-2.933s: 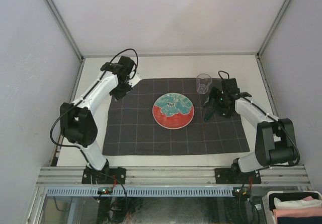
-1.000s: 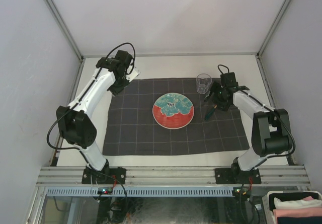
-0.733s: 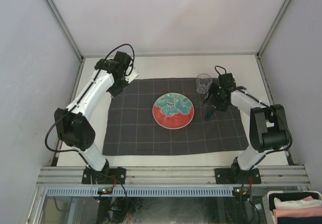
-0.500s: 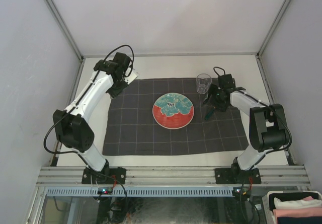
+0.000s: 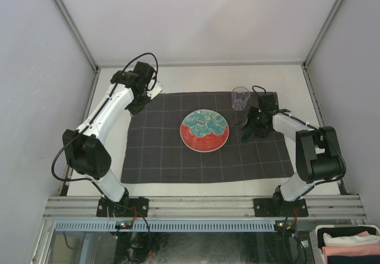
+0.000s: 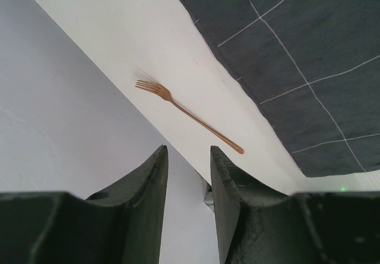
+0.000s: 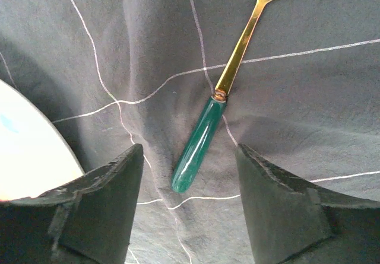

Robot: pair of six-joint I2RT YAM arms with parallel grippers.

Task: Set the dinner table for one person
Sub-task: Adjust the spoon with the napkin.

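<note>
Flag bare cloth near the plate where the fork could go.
Open: cloth left of the plate, out to its left edge, and the strip between plate and the cloth's near edge. Crowded: right of the plate, where spoon, glass and right gripper sit close. The fork lies on bare table off the cloth.

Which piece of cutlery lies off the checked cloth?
The copper-coloured fork, on the bare dinner table beside the cloth; the green-handled spoon lies on the cloth.
</note>
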